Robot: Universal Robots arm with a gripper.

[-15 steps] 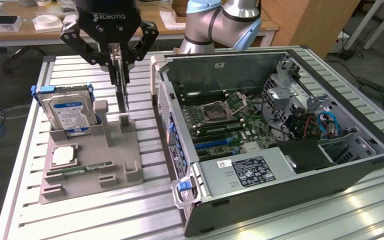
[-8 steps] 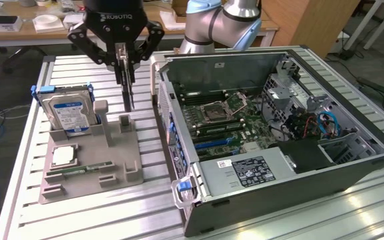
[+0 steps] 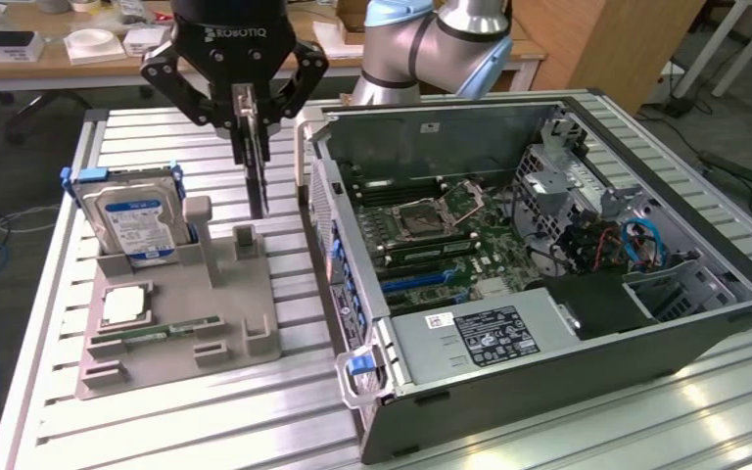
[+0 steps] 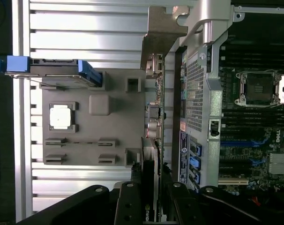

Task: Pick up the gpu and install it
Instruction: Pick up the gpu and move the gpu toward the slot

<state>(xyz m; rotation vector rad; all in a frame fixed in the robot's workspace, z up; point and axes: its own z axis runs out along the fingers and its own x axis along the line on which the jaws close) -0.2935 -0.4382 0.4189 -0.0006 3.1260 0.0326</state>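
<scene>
Half done approx: hand (image 3: 248, 119) clamped on gpu (image 3: 258, 174), card hanging edge-down above bench (image 3: 285, 416), btwn grey holder (image 3: 207, 323) & open PC case (image 3: 546, 392); not yet slotted in.

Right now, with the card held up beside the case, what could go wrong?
The graphics card hangs from the fingers by its top edge alone, so it could tilt or slip. It is close to the computer case wall and might clip it going in.
</scene>
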